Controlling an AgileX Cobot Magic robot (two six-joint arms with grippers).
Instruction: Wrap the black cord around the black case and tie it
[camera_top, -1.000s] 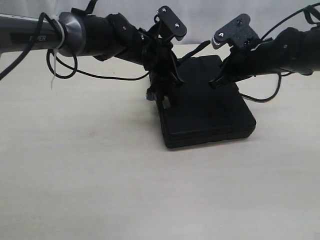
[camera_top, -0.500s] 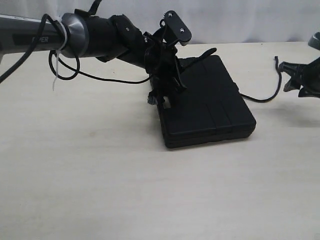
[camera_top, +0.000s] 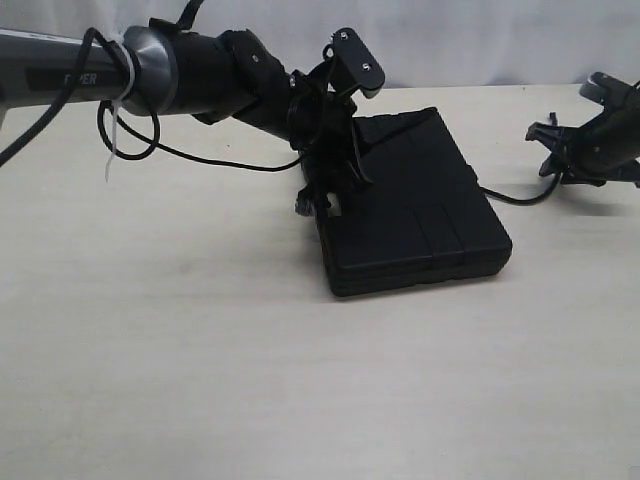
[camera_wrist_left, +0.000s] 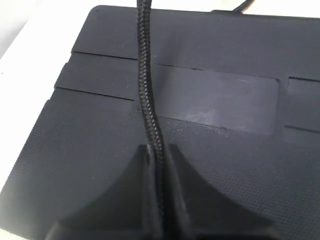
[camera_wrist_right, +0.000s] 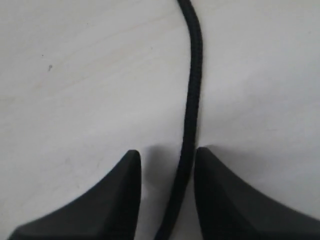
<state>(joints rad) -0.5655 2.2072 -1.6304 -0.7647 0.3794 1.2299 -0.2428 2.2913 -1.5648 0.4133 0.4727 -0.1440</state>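
My exterior camera looks low across the surface (camera_top: 200, 380) at both arms. Each wrist camera looks closely past its own gripper; left shares the black case (camera_wrist_left: 225, 100) with it.

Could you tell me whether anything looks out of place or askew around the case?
Nothing looks damaged. The black cord lies across the top of the black case rather than wrapped round it; the left claw pinches it there. A loose stretch trails over the table, passing between the right claw's open fingers.
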